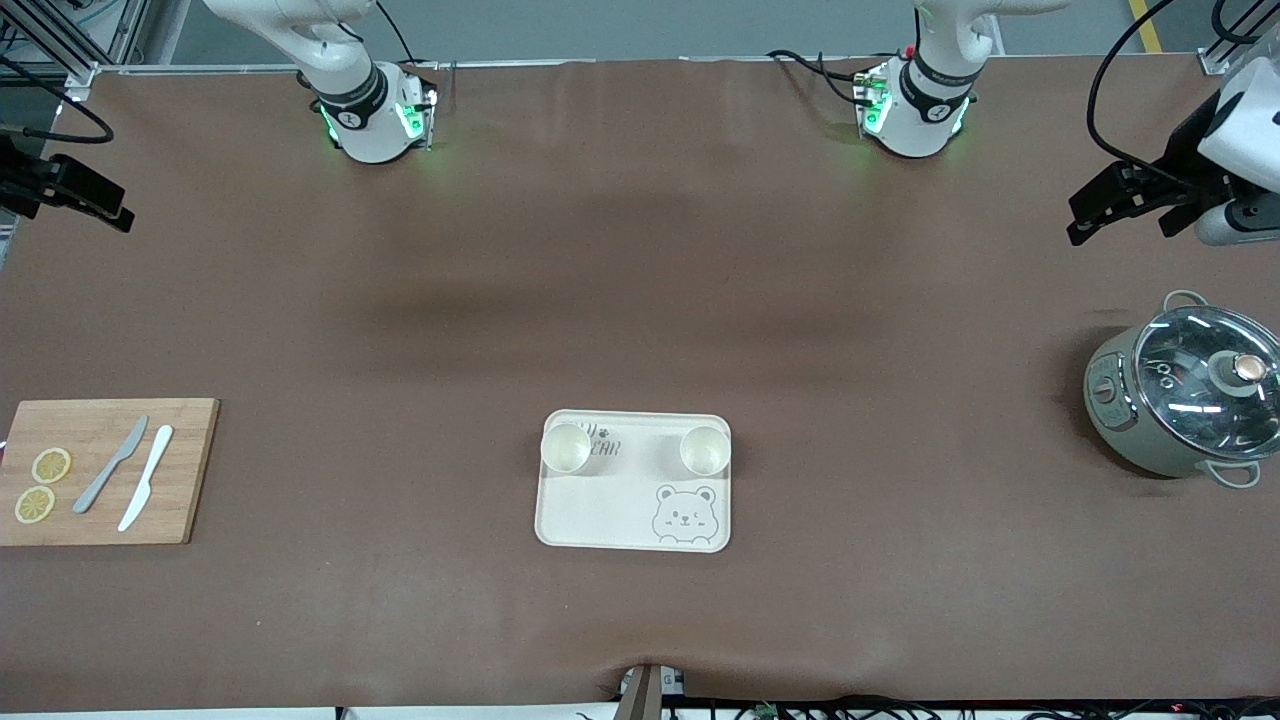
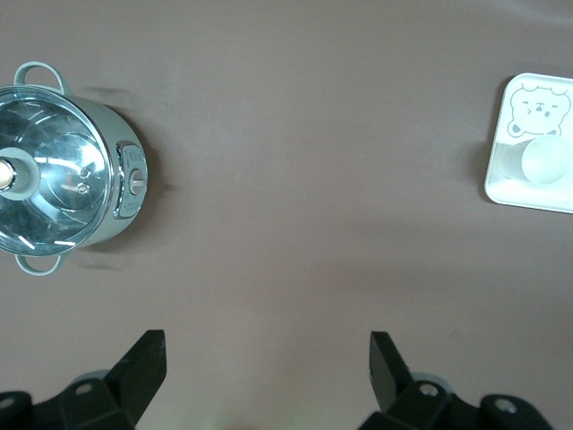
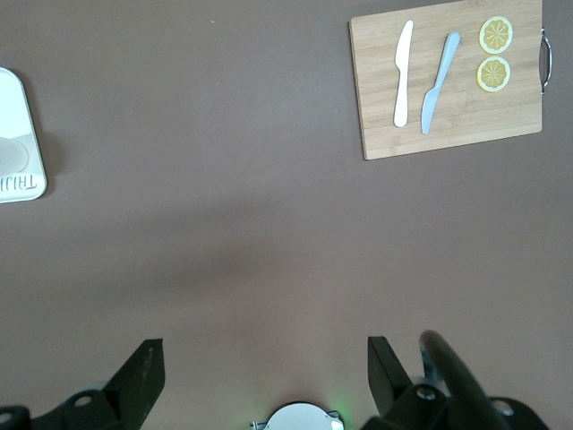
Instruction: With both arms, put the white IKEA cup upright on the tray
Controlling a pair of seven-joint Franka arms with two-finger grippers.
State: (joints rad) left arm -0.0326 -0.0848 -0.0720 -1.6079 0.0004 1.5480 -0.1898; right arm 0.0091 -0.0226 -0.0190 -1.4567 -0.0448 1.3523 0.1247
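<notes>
Both my jaws stand spread apart with nothing between them. My left gripper (image 2: 264, 367) hangs over bare brown table (image 1: 640, 250) at the left arm's end, up near the base-side edge; in the front view it shows at that end's margin (image 1: 1110, 205). My right gripper (image 3: 264, 367) hangs over bare cloth at the right arm's end, also near the base-side edge (image 1: 95, 200). Both arms wait, clear of everything.

Largest item on the table: the pot (image 1: 1185, 395), grey-green with a glass lid and loop handles, near the edge at the left arm's end, about midway between the base-side edge and the camera-side edge. Same pot in the left wrist view (image 2: 63, 166).

Next: the wooden cutting board (image 1: 105, 470) at the right arm's end edge, toward the camera-side edge. On it lie a grey knife (image 1: 110, 465) and a white knife (image 1: 146, 476) side by side, and two lemon slices (image 1: 42, 485) closer to the table's end.

Then the tray (image 1: 620, 510), cream, bear face printed at one corner, centred along the table's length and toward the camera-side edge.

Smallest: two white cups, both upright and open-mouthed, on the tray's edge farther from the front camera. One cup (image 1: 566, 447) sits at the corner toward the right arm's end, the other cup (image 1: 704, 450) at the corner toward the left arm's end, well apart.
</notes>
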